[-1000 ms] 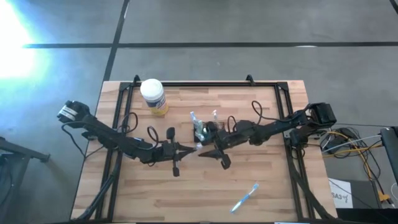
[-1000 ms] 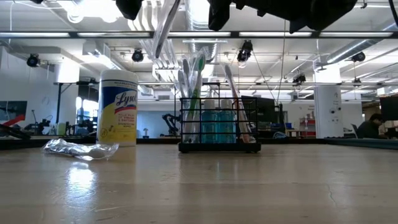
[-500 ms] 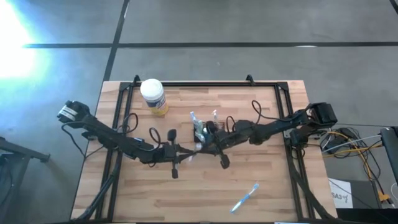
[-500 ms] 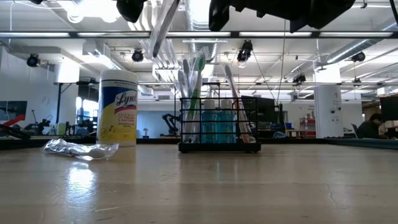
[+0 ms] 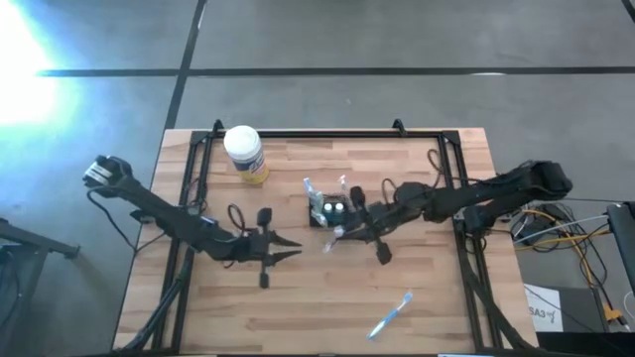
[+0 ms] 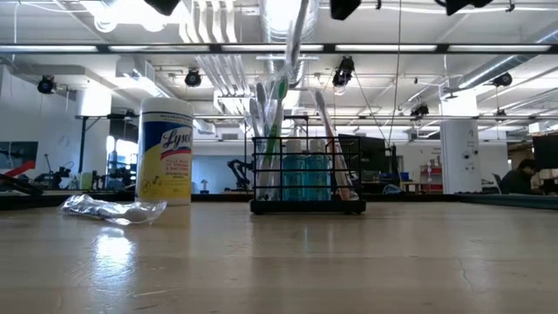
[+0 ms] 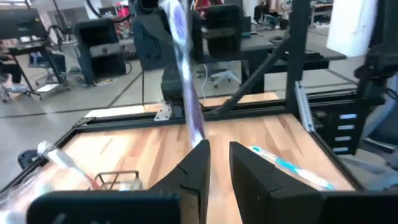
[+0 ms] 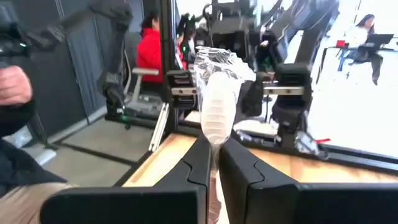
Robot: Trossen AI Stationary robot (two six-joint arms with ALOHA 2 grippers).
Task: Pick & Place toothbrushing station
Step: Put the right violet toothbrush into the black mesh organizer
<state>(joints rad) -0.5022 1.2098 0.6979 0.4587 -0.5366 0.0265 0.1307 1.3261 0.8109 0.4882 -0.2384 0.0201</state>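
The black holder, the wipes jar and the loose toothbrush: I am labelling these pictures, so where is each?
black holder (image 6: 307, 174), low view, front mesh wall.
wipes jar (image 5: 241, 145), high view, white lid.
loose toothbrush (image 5: 391, 315), high view, mid handle.

Far left on the wooden table (image 5: 427, 288): white-lidded wipes canister (image 5: 244, 155), yellow label. Near right: loose blue-and-white toothbrush (image 5: 391, 315), lying flat. Crumpled clear wrapper (image 6: 112, 209) beside the canister.

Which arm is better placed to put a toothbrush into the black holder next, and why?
Probably the right. The right gripper is shut on a wrapped toothbrush just beside the toothbrushing station. The left gripper holds nothing and sits farther from it.
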